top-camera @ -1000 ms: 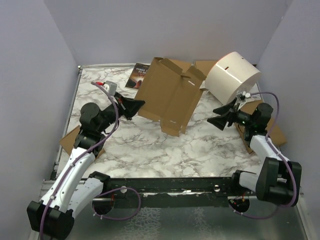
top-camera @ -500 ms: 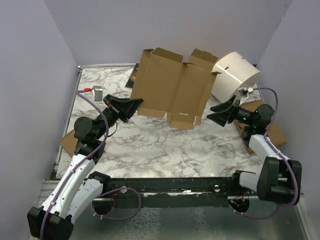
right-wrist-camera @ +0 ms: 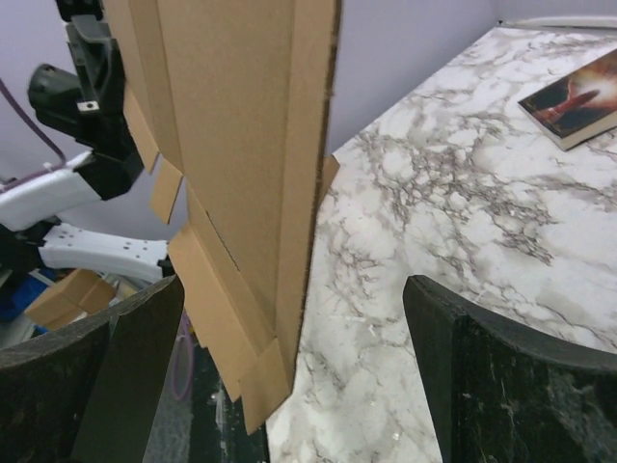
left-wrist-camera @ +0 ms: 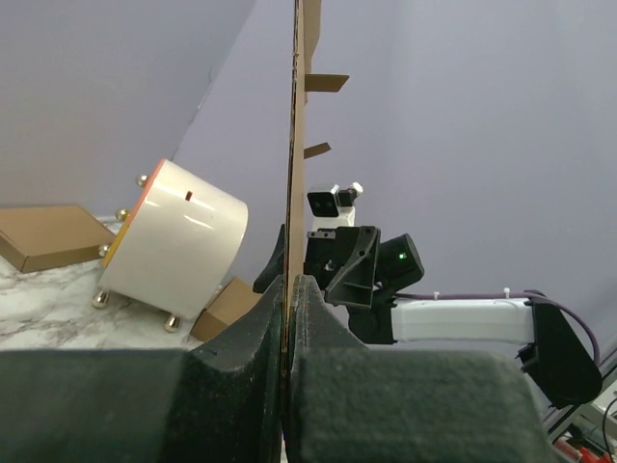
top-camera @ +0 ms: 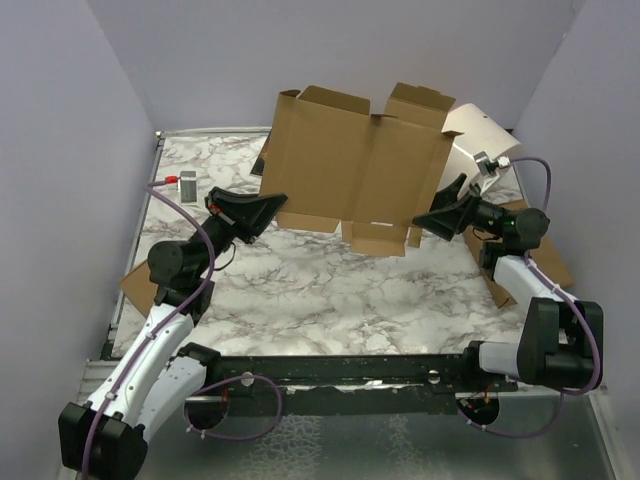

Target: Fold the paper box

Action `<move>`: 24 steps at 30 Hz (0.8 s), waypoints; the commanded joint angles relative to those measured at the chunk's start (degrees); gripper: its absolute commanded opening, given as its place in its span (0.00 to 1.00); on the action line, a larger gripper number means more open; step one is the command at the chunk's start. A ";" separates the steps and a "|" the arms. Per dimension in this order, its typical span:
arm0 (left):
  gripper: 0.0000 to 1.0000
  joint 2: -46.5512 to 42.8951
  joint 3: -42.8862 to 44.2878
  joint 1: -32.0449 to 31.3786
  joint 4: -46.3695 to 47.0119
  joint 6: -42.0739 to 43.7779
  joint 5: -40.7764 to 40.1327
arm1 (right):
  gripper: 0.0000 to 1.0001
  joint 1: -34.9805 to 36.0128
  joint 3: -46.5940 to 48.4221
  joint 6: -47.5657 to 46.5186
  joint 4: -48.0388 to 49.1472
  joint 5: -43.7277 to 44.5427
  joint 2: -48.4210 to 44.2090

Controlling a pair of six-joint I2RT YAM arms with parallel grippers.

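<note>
Unfolded cardboard mailer (top-camera: pixel 355 165) is held upright, left edge clamped in the left gripper (top-camera: pixel 276 204). The right gripper (top-camera: pixel 438 206) is spread wide around the opposite edge, and probably needs closing there before any folding gets done.

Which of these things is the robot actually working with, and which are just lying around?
Job: paper box, pinched in left gripper; right gripper open around its other edge.
Lying about: white drum, book, small grey device, flat cardboard pieces.

marble table (top-camera: pixel 330 290) carries a book (right-wrist-camera: pixel 571 100) and, seemingly, a plug (top-camera: pixel 187 184).
</note>
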 commanded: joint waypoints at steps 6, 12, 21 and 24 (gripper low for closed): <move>0.00 2.53 -0.23 0.14 11.00 -5.18 3.51 | 0.89 1.31 6.86 14.37 11.87 2.50 1.44; 0.00 3.31 -0.87 0.22 13.42 -6.40 4.86 | 0.61 2.02 7.21 16.06 11.36 3.70 1.03; 0.00 3.32 -1.84 0.18 14.15 -7.32 6.01 | 0.11 2.02 5.10 13.58 9.17 4.39 -1.53; 0.06 3.21 -2.57 0.21 14.69 -8.00 5.92 | 0.03 2.02 4.50 13.51 9.10 4.43 -2.47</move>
